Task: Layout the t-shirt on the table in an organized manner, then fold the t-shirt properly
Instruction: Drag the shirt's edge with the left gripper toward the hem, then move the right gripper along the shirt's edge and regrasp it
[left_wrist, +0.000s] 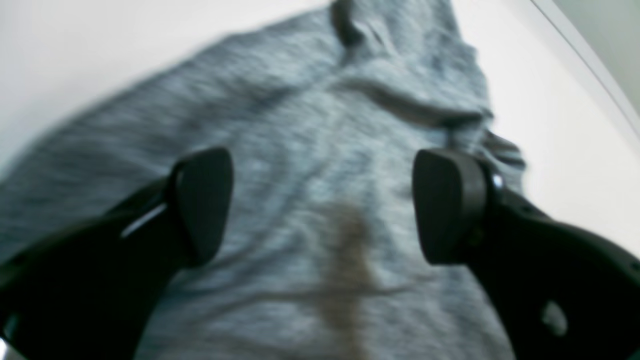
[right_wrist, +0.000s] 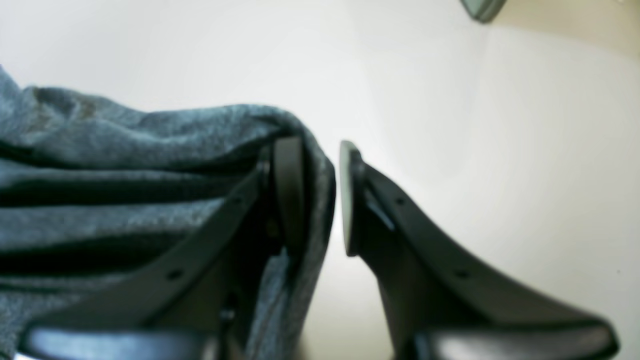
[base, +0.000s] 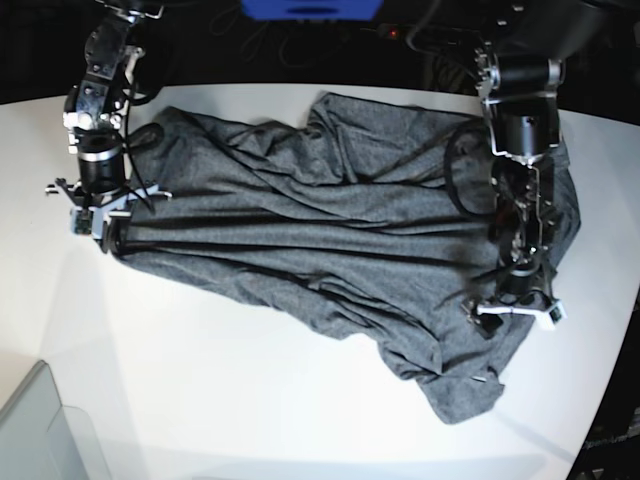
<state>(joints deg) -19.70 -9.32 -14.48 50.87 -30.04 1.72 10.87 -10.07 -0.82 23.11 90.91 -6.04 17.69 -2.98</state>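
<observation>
Below, the t-shirt (left_wrist: 320, 150) lies between the left gripper's (left_wrist: 322, 205) spread fingers (left_wrist: 205, 200).

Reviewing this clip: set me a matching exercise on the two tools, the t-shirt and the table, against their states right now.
Things:
1. left tool
2. right tool
3. t-shirt
4. table

States:
A. spread out but wrinkled, not yet folded
B. nearly closed, with a fold of cloth between the pads
C. glossy white, carrying the cloth
D. wide open above the cloth, nothing held

Pairs: 1-D, 2-B, 3-A, 4-C
</observation>
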